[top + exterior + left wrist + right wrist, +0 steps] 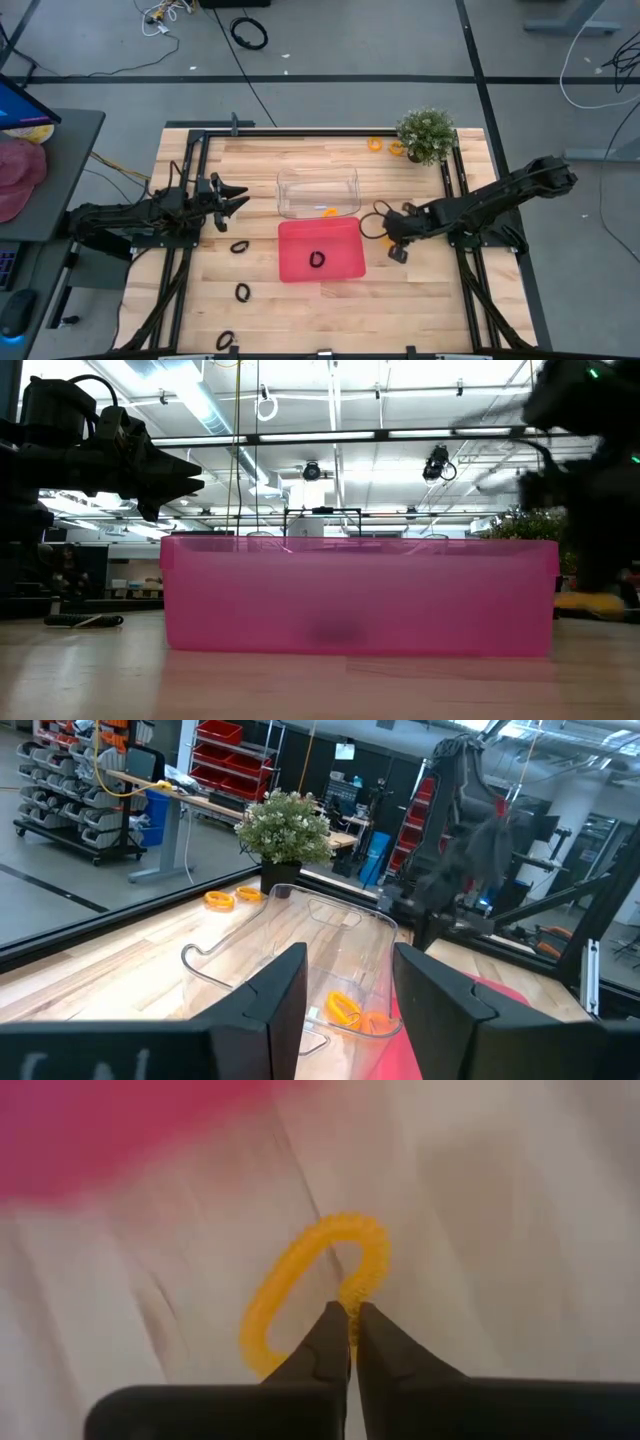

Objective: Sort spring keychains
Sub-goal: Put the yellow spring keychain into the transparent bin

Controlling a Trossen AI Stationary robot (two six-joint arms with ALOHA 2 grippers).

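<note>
- Black spring keychains: one [226,341] is lying at the near edge of the counter [420,310], another [242,293] just beyond it, and a third [238,246] farther in, to the left of the red tray [345,265].
- A fourth black spring keychain [318,260] is sitting inside the red tray, near its middle.
- Right gripper [352,1330] is reaching low over the counter just to the right of the red tray. In the right wrist view its jaws are pinching almost fully together on an orange spring keychain [290,1280], gripping the coil at one side of the loop.
- In the low view, a yellow-orange shape [590,603] is showing at counter level to the right of the tray, under the dark right arm; too blurred to say more.
- Left gripper [238,197] is hovering above the counter on the left, apart from the trays, pointing toward the clear tray [300,205]. Its jaws are standing moderately wide, holding nothing.
- The clear tray is sitting directly behind the red one, touching or nearly so. Orange spring keychains [345,1010] are lying in it near the side facing the red tray.
- Two more orange spring keychains [376,145] are lying at the far edge of the counter, just beside a small potted plant [426,133].
</note>
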